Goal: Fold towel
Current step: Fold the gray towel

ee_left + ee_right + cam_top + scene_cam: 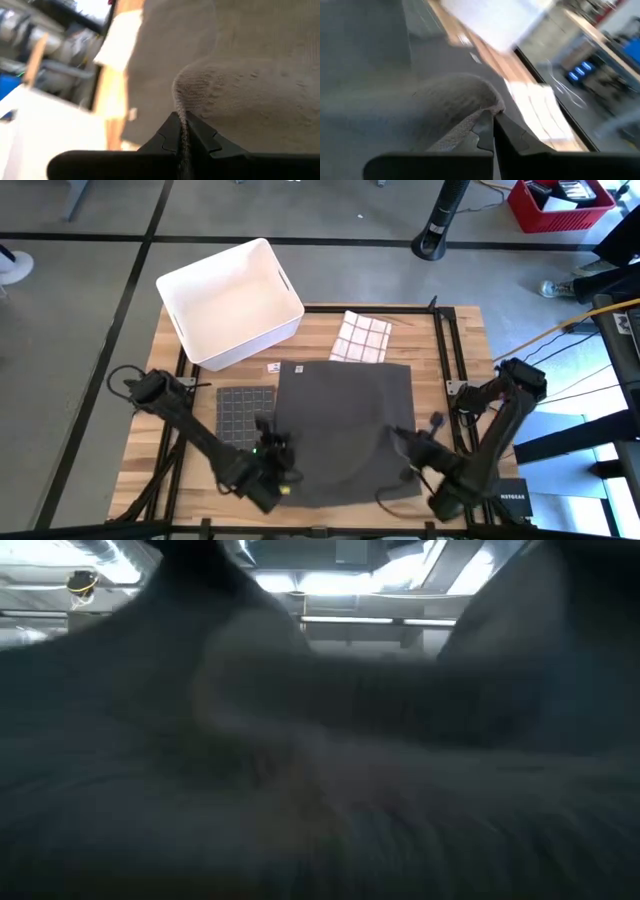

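A dark grey towel [340, 395] lies spread across the middle of the wooden table, its far part flat on the boards. My left gripper [266, 428] is shut on the towel at its left side. My right gripper [398, 437] is shut on it at its right side. Both hold cloth raised above the table. In the left wrist view the towel [240, 95] bulges up just past the fingertips. In the right wrist view the towel [452, 95] makes the same kind of hump. Blurred cloth [320, 770] fills the low view. My left gripper pinches an edge of the towel [181, 112] between its two fingers; how many layers cannot be told. The fingers slant down toward the far side. The cloth rises in a slack hump from the fingers, and the far part lies on the table. My right gripper pinches an edge of the towel [487, 111] between its two fingers, slanting down toward the far side. The cloth humps up slack beside the fingers. The towel's far part rests on the table.
A white bin [230, 300] stands at the far left corner. A white checked cloth [360, 337] lies just beyond the towel's far edge. A dark checked cloth [243, 413] lies left of the towel, close to my left gripper. A black frame [445, 350] edges the table.
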